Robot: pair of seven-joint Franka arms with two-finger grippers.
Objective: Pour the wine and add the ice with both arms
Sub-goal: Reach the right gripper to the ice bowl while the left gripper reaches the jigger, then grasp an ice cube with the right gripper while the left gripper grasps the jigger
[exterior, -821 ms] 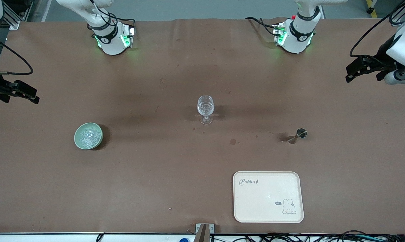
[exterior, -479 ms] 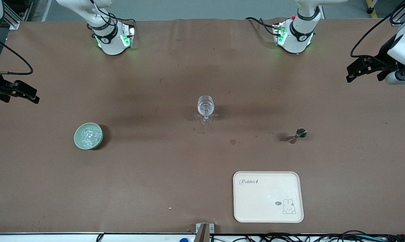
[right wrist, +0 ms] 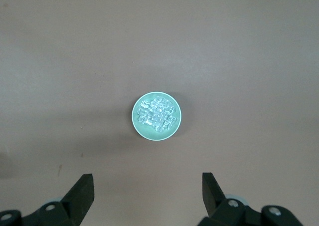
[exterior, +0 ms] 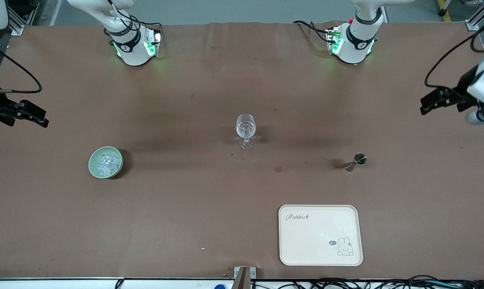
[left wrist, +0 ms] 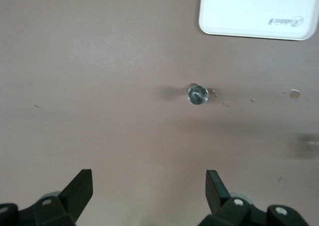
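Wide brown table [exterior: 186,208], grey floor [exterior: 234,10] along its edge.

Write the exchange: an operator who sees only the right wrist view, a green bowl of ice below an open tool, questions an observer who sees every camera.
Operator: What else is on the table?
Observer: A clear stemmed glass stands upright mid-table.
Operator: Anything toward the left arm's end?
Observer: A small metal cup sits there, and a cream tray lies nearer the front camera than the cup.
Operator: Where is the other arm?
Observer: The left tool hangs open over the table at its own end, holding nothing.
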